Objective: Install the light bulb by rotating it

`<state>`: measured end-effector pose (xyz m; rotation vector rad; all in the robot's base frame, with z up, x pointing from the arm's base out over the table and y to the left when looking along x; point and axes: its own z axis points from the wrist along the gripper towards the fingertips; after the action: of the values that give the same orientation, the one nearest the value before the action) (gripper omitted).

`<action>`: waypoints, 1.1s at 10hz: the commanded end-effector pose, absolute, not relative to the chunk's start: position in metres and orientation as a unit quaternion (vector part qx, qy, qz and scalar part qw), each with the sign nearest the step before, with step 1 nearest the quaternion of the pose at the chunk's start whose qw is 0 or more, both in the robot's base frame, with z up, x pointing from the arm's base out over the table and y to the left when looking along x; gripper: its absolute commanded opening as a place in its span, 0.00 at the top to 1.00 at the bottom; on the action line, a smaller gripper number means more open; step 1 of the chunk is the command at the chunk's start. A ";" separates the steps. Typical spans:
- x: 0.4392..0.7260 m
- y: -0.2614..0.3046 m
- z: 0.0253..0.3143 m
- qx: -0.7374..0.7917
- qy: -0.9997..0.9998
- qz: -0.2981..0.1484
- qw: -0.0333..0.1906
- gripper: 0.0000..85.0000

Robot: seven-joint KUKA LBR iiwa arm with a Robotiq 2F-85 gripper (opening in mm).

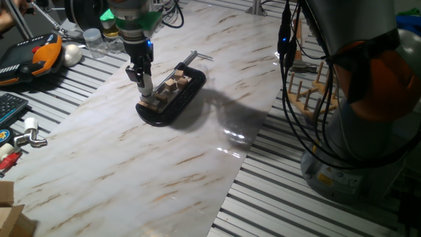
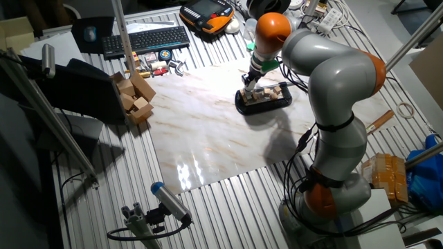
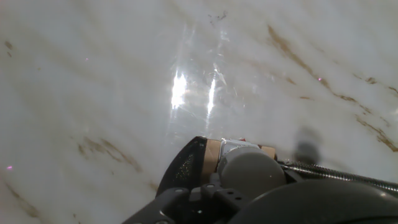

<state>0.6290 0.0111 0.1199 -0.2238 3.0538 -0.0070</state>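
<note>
Claw (image 1: 146, 86) down at near-left end of black clamp (image 1: 172, 97) on marble surface (image 1: 131, 164), right at light bulb (image 3: 249, 167) (grip hidden, open or shut cannot be told). Risk: cross-threading if tilted; slipping on smooth glass while rotating.

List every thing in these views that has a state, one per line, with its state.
Gripper: lowered over the near end of the black clamp; open or shut cannot be told.
Light bulb: right at the gripper, over the clamp's end; seating hidden.
Black clamp: flat on the marble board, holding wooden blocks.
Wooden blocks: sitting in the clamp.
Marble board: lying flat.
</note>
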 end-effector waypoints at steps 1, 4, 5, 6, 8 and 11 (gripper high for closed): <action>0.629 0.011 0.120 -0.067 0.997 -0.004 0.040 0.60; 0.629 0.012 0.121 -0.038 0.998 -0.005 0.041 0.60; 0.629 0.011 0.121 -0.028 0.999 -0.004 0.042 0.60; 0.629 0.012 0.121 -0.018 0.999 -0.003 0.042 0.60; 0.629 0.011 0.120 0.001 0.999 -0.002 0.042 0.60; 0.629 0.012 0.120 0.037 0.998 -0.001 0.042 0.60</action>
<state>0.6290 0.0117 0.1199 0.1181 3.0538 0.0022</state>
